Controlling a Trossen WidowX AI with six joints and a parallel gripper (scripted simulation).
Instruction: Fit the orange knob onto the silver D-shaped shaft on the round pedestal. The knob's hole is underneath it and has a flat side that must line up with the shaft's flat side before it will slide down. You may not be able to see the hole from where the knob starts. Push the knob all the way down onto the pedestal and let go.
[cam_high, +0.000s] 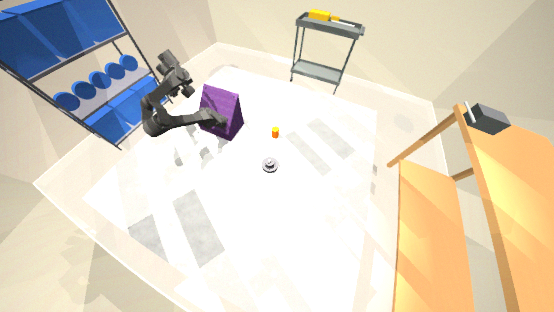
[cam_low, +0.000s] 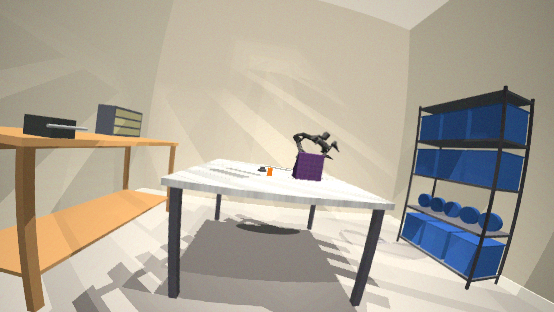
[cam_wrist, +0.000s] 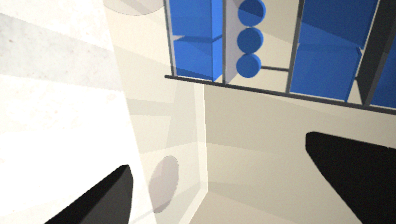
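Purple wedge-shaped block (cam_high: 220, 111) (cam_low: 308, 166), grey two-shelf cart (cam_high: 327, 29), blue-bin rack (cam_high: 77, 58) (cam_low: 501, 150) (cam_wrist: 260, 89), orange-topped workbench (cam_high: 525, 165) (cam_low: 100, 140)

Knob and pedestal: apart, both on worktop.
Knob (cam_high: 275, 132) (cam_low: 270, 172): orange, small, short cylinder, upright, top face lighter in the top view; hole hidden; off the shaft. Pedestal (cam_high: 270, 168) (cam_low: 262, 169): round, grey-silver, low, near the knob; shaft (cam_high: 269, 161) standing up at its centre, bare; flat side too small to make out.
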